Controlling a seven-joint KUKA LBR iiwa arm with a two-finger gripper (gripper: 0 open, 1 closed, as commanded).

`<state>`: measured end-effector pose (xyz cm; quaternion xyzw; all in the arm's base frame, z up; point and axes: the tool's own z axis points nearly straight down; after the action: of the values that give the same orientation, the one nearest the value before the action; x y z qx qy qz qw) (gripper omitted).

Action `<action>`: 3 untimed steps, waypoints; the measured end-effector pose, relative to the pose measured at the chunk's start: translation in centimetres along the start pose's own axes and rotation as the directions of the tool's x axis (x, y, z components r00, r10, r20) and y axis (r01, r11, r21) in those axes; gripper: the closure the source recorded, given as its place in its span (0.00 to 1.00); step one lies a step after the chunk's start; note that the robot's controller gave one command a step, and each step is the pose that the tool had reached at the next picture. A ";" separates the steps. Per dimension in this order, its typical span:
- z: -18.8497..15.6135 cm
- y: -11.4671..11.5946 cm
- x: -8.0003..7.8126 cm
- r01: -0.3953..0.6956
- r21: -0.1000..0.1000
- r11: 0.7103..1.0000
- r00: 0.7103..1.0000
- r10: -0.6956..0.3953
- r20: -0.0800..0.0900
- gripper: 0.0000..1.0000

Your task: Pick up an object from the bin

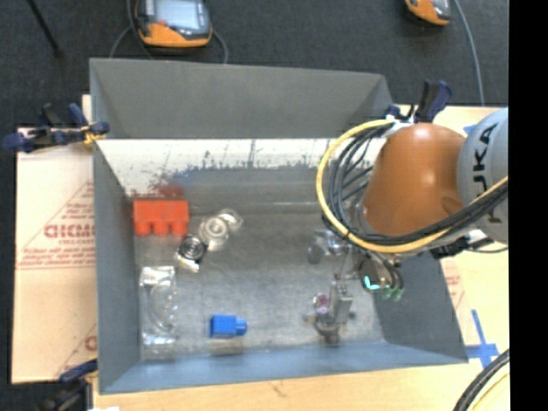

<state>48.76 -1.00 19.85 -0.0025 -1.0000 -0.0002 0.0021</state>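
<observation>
Grey metal bin (240,110) holds an orange block (160,216) far left, a blue block (228,325) and a clear cup (159,306) near; whether the gripper (332,319), near right, is open, I cannot tell.

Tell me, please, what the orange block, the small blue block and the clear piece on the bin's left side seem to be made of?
The orange rectangular block looks like matte moulded plastic: even colour, crisp edges. The small blue block seems the same, solidly coloured. The clear curved piece is probably transparent plastic, possibly glass: the grey bin floor shows through, with bright glints.
</observation>
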 end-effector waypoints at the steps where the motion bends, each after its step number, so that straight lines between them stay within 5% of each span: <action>1: 12.9 -5.6 0.1 0.225 0.004 0.974 0.974 -0.225 0.010 0.00; 2: 12.7 -5.5 0.1 0.228 0.003 0.974 0.974 -0.228 0.006 1.00; 3: 12.6 -11.2 -3.9 0.154 0.005 0.988 0.988 -0.154 0.014 1.00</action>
<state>52.50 -12.24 7.25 0.0747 -0.9972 0.0018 -0.0049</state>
